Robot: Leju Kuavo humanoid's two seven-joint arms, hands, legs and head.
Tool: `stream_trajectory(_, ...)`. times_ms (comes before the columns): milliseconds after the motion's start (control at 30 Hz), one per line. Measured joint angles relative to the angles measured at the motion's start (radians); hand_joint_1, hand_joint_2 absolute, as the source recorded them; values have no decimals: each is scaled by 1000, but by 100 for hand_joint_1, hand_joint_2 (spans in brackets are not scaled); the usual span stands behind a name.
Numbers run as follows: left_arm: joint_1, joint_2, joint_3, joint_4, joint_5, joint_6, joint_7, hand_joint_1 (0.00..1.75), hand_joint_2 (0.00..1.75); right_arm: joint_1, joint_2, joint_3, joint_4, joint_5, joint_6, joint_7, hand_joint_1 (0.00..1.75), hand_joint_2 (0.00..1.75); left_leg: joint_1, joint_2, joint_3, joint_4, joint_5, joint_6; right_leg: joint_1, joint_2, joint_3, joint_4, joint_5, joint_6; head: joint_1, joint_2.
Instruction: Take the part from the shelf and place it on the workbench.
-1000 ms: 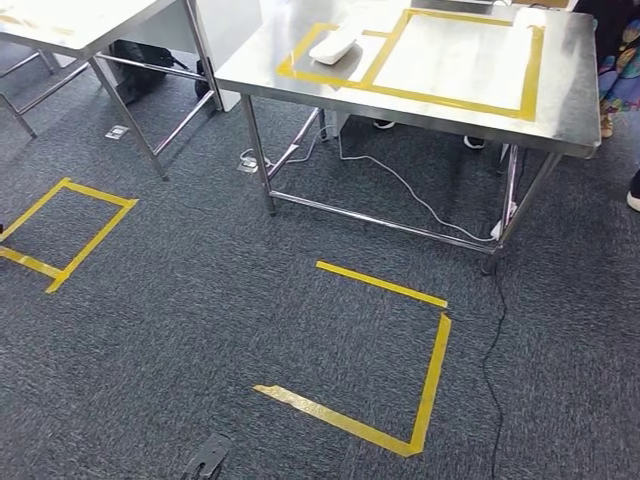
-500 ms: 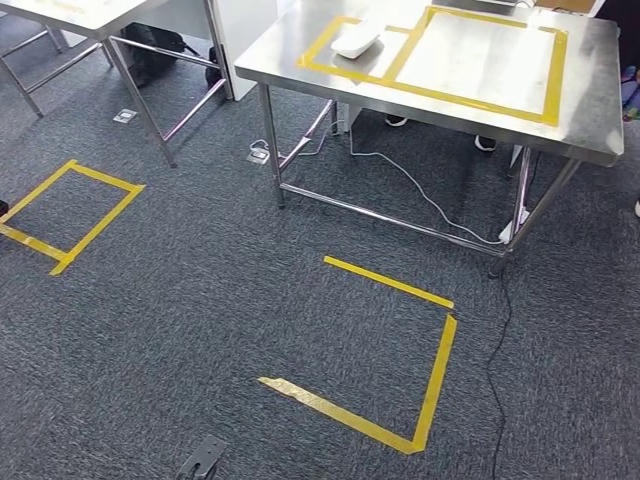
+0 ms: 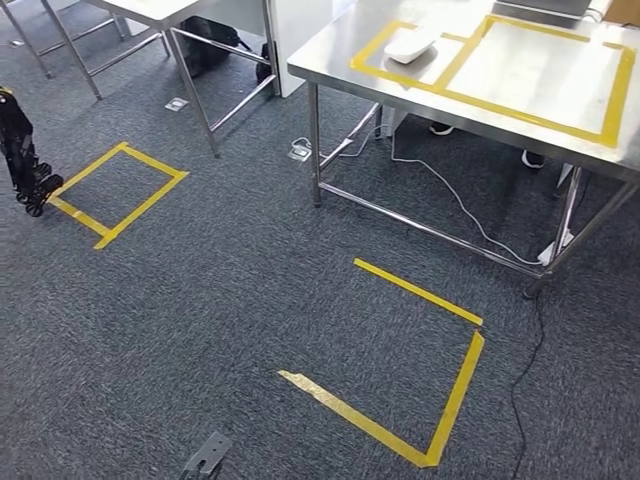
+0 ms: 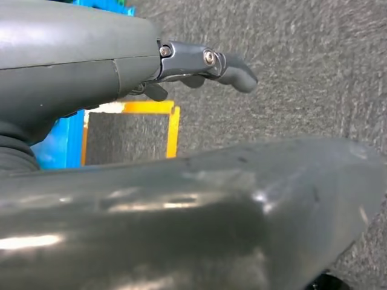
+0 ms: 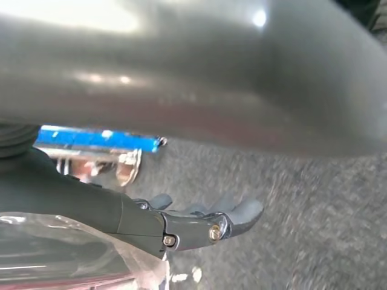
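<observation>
Left hand [image 4: 201,63] seems empty, right hand [image 5: 201,223] possibly grips clear wrapping [image 5: 68,248]

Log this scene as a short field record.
workbench: steel, yellow tape boxes on top
white object: lying on the workbench, in the smaller taped box
carpet: grey, with a tape square and an open tape outline
left hand: fingers extended over carpet; hold unclear
right hand: fingers extended, clear plastic beside it; hold unclear
</observation>
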Motion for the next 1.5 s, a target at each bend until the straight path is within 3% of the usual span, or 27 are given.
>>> stream_trajectory(33, 1, 1, 0, 0, 0, 0, 0, 0, 0, -1, 0, 1, 0, 3, 0, 1, 0, 0, 1, 3, -5, 4, -1, -5, 0, -13, 2, -4, 4, -6, 0, 0)
stream_trajectory(67, 3, 1, 0, 1, 0, 0, 0, 0, 0, 0, 0, 2, 0, 5, -1, 2, 0, 0, 1, 24, -14, 20, -13, -10, -2, -28, 4, -9, 8, -12, -2, 0)
stream_trajectory(167, 1, 0, 0, 1, 0, 0, 1, 0, 0, 4, -1, 3, 0, 11, -2, 3, 0, 0, 4, 108, -86, 180, -105, -23, -2, -76, 5, -18, 13, -22, -10, 0)
stream_trajectory(233, 2, 0, 0, 1, 0, 0, 1, 0, 0, 7, -1, 4, 0, 12, -3, 3, 0, 0, 10, 121, -130, 284, -142, -32, -1, -110, 4, -17, 11, -22, -11, 0)
stream_trajectory(267, 4, 0, 0, 1, 0, 0, 1, 0, 0, 6, -1, 4, 0, 12, -3, 3, 0, 0, 13, 123, -127, 285, -132, -35, -1, -125, 4, -16, 9, -21, -11, 0)
stream_trajectory(333, 6, 0, 0, 1, 0, 0, 1, 0, 0, 5, 0, 5, 0, 13, -3, 3, 0, 0, 17, 143, -68, 177, -70, -37, -1, -152, 9, -16, 5, -16, -11, 0)
stream_trajectory(367, 5, -1, 0, 1, 0, 0, 1, 0, 0, 5, -1, 6, 0, 13, -3, 3, 0, 0, 13, 171, -30, 104, -44, -35, 1, -164, 12, -15, 2, -11, -11, 0)
stream_trajectory(400, 4, -2, 0, 1, 0, 0, 1, 0, 0, 5, -1, 7, 0, 13, -4, 3, 0, 0, 10, 193, -1, 47, -27, -31, 3, -175, 15, -14, -1, -6, -11, 0)
stream_trajectory(467, 2, -3, 0, 1, 0, 0, 1, 0, 0, 3, -1, 9, 0, 14, -4, 3, 0, 0, 2, 214, 16, 4, -25, -19, 9, -196, 20, -13, -6, 5, -10, 0)
stream_trajectory(533, 4, -2, 0, 1, 0, 0, 1, 0, 0, -2, -1, 11, -1, 15, -4, 4, 0, 0, 1, 188, 13, 2, -22, -5, 5, -212, 24, -13, -12, 16, -10, 0)
stream_trajectory(600, 3, -2, 0, 1, 0, 0, 1, 0, 0, -4, -1, 11, -1, 16, -5, 4, 0, 0, 4, 161, 14, -4, -16, 10, -1, -169, 7, 28, -45, 26, -6, 0)
stream_trajectory(667, -1, -3, 0, 1, 0, 0, 1, 0, 0, -2, -1, 11, -2, 18, -5, 4, 0, 0, 4, 134, 13, -6, -12, 20, -3, -97, -53, 154, -110, 27, 1, 0)
stream_trajectory(733, -1, -5, 0, 2, 0, 0, 1, 0, 0, 1, -1, 12, -2, 20, -6, 4, 0, 0, 0, 103, 10, -5, -10, 24, -2, -71, -120, 279, -148, 24, 3, 0)
stream_trajectory(767, 0, -5, 0, 2, 0, 0, 1, 0, 0, 3, -1, 12, -2, 22, -6, 5, 0, 0, -3, 86, 11, -5, -10, 25, -1, -68, -135, 296, -139, 21, 3, 0)
stream_trajectory(833, 0, -5, 0, 2, 0, 0, 1, 0, 0, 4, -1, 12, -2, 25, -6, 6, 0, 0, -5, 54, 12, -3, -10, 25, 0, -53, -105, 203, -65, 12, 3, 0)
stream_trajectory(900, -1, -7, 0, 1, 0, 0, 1, 0, 0, 5, -2, 14, -1, 27, -6, 6, 0, 0, -6, 27, 11, 0, -10, 22, -1, -4, -49, 64, -3, 3, 2, 0)
stream_trajectory(967, -2, -8, 0, 2, 0, 0, 1, 0, 0, 3, -3, 17, -1, 28, -6, 7, 0, 0, -4, 5, 3, 2, -7, 12, 0, 25, -21, 7, 7, 0, 2, 0)
stream_trajectory(1033, 0, -7, 0, 2, 0, 0, 2, 0, 0, 0, -2, 20, -1, 29, -6, 7, 0, 0, 0, -12, -5, 4, -4, -2, 0, 5, -14, 1, 9, -3, 2, 0)
stream_trajectory(1100, 1, -6, 1, 2, 0, 0, 2, 0, 0, 0, -2, 21, -1, 31, -6, 8, 0, 0, -3, 32, -19, 31, -26, -14, -2, -24, -8, -8, 13, -11, -4, 0)
stream_trajectory(1167, -3, -6, 1, 2, 0, 0, 3, 0, 0, 4, -2, 23, -1, 33, -6, 9, 0, 0, -2, 99, -66, 133, -86, -27, -2, -58, -5, -12, 12, -19, -10, 0)
stream_trajectory(1233, -5, -6, 1, 2, -1, -1, 4, 0, 0, 6, -2, 25, 0, 36, -6, 10, 0, 0, 5, 119, -125, 259, -137, -38, -1, -93, -4, -11, 9, -22, -12, 0)
stream_trajectory(1267, -4, -6, 1, 2, -1, -1, 4, 0, 0, 6, -2, 27, 0, 39, -6, 10, 0, 0, 9, 121, -136, 286, -139, -42, 0, -110, -3, -11, 7, -21, -12, 0)
stream_trajectory(1300, -3, -6, 1, 2, -1, -1, 5, 0, 0, 5, -2, 28, 0, 41, -6, 10, 0, 0, 12, 125, -128, 272, -121, -45, -1, -125, 0, -11, 4, -20, -12, 0)
stream_trajectory(1333, -2, -6, 1, 2, -2, -1, 5, 0, 0, 4, -2, 28, 0, 43, -6, 11, 0, 0, 15, 134, -101, 220, -88, -47, -1, -139, 4, -11, 1, -17, -12, 0)
stream_trajectory(1400, -4, -5, 1, 2, -2, -1, 6, 0, 0, 3, -2, 29, 0, 45, -6, 11, 0, 0, 11, 182, -30, 80, -30, -41, 2, -163, 14, -10, -7, -8, -12, 0)
stream_trajectory(1467, -7, -4, 1, 2, -2, -1, 6, 0, 0, 1, -2, 29, -1, 46, -6, 12, 0, 0, 4, 211, 2, 14, -15, -27, 8, -185, 21, -8, -16, 3, -11, 0)
stream_trajectory(1500, -7, -4, 1, 2, -3, -1, 6, 0, 0, -1, -2, 29, -1, 47, -6, 13, 0, 0, 0, 203, 1, 13, -18, -19, 9, -196, 24, -9, -18, 8, -11, 0)
